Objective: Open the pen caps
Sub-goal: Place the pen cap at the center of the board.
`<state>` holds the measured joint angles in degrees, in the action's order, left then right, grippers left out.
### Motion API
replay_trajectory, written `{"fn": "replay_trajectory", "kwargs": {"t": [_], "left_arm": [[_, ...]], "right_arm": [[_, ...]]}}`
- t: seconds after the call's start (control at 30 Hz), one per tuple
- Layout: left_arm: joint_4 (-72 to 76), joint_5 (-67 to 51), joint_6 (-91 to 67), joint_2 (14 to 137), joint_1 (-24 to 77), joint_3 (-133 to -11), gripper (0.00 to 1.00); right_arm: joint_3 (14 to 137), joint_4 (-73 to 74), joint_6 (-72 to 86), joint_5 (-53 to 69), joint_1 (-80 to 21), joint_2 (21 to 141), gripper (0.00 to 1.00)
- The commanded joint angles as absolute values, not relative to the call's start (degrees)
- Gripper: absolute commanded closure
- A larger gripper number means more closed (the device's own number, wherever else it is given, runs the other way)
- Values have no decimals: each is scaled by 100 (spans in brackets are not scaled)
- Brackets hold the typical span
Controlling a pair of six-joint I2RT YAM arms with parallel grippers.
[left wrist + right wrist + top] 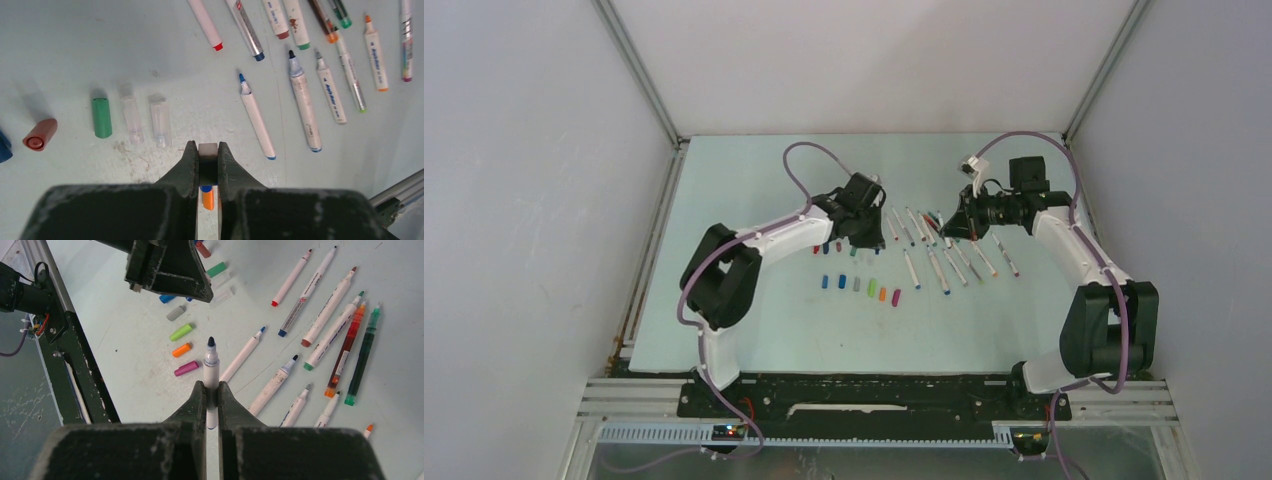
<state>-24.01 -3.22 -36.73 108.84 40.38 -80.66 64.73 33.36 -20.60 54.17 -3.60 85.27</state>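
Observation:
My left gripper (207, 146) is shut on a dark pen cap (208, 152) and holds it above the table. On the table beneath it lie a green cap (101, 117), two clear caps (132, 120) and a reddish-brown cap (40, 134). An orange cap (208, 199) shows between the fingers. My right gripper (211, 387) is shut on a white pen (211, 367) whose dark tip is bare and points away. From above, the left gripper (861, 232) and the right gripper (946, 226) hover apart over the table's middle.
A row of several coloured caps (859, 287) lies in front of the grippers. Several uncapped pens (327, 315) are fanned out to the right. The left arm's gripper body (167, 265) sits close ahead of the right gripper. A metal frame rail (65, 340) runs along the left.

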Motion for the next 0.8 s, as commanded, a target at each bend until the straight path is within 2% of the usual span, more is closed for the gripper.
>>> {"fn": "replay_trajectory", "kwargs": {"t": [0.0,0.37,0.77], "left_arm": [[-2641,-232,-3517,11201,4151,-8576,95],[-2863,-202,-3450,11840,4206,-9074,90],[-3200,-57,-3349,12165,4210,-9339,79]], "right_arm": [[6585,3322,-2160,5493,-310,8563,98],[6584,3334,-2162,5552,-264,8632,98],[6660,3463,-2220,5623,-221,8707,98]]}}
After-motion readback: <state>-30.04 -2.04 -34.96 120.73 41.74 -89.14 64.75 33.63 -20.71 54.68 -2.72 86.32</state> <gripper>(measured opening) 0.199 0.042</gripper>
